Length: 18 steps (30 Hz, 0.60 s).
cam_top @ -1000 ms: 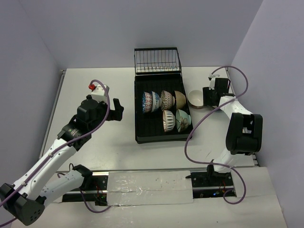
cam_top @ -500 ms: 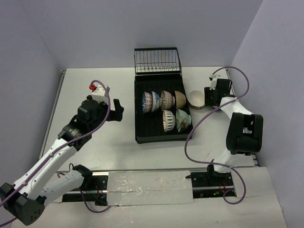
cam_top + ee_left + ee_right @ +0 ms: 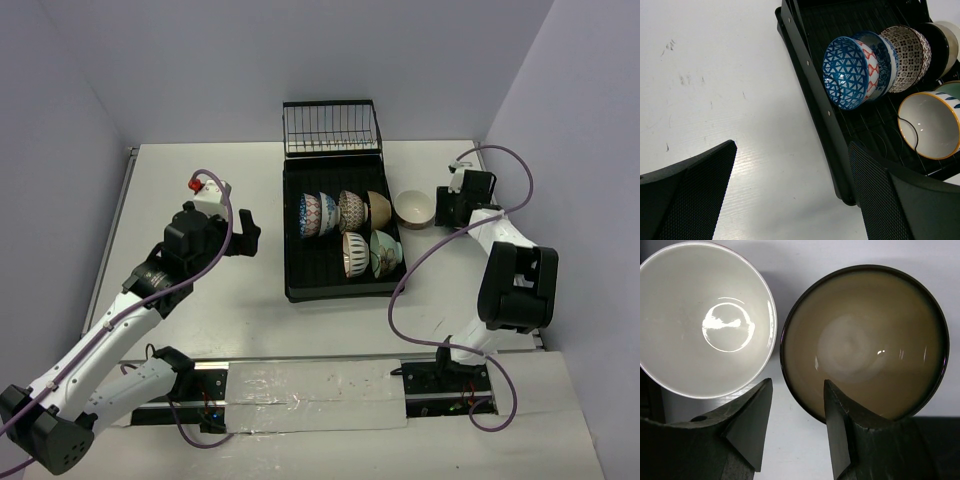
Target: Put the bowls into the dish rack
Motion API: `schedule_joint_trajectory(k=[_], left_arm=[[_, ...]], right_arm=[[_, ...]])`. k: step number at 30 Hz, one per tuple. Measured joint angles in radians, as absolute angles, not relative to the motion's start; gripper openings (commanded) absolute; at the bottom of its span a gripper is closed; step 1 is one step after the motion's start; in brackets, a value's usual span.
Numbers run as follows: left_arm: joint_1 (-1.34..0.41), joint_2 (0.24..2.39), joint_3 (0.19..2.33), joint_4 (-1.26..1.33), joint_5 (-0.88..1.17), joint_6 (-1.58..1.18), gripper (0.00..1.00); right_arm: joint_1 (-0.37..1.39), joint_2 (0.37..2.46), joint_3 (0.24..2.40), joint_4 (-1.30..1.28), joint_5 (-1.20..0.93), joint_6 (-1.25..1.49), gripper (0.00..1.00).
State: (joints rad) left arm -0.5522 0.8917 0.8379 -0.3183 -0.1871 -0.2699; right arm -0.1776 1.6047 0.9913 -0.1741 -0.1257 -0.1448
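The dish rack [image 3: 294,262] holds several bowls on edge: a blue-white one [image 3: 308,214], a brown-speckled one [image 3: 350,211] and a pale green one [image 3: 387,254]. They also show in the left wrist view, led by the blue-white bowl [image 3: 845,72]. A cream bowl [image 3: 414,208] sits on the table right of the rack. In the right wrist view it [image 3: 705,320] lies beside a tan bowl with a dark rim [image 3: 865,340]. My right gripper [image 3: 796,387] is open, its fingers either side of the tan bowl's near rim. My left gripper [image 3: 790,170] is open and empty.
The upright wire basket [image 3: 332,128] stands at the rack's far end. My left gripper [image 3: 245,232] hovers over bare table left of the rack's edge [image 3: 815,95]. The right gripper [image 3: 447,208] is near the table's right edge; the right wall is close.
My right gripper has moved a little to the right, away from the cream bowl. The left arm has not moved.
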Motion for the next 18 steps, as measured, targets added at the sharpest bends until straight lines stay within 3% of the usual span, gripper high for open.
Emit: schedule_joint_trajectory(k=[18], left_arm=[[-0.552, 0.886, 0.838, -0.312, -0.187, -0.256, 0.99]], right_arm=[[-0.178, 1.633, 0.992, -0.180, -0.132, -0.139, 0.46]])
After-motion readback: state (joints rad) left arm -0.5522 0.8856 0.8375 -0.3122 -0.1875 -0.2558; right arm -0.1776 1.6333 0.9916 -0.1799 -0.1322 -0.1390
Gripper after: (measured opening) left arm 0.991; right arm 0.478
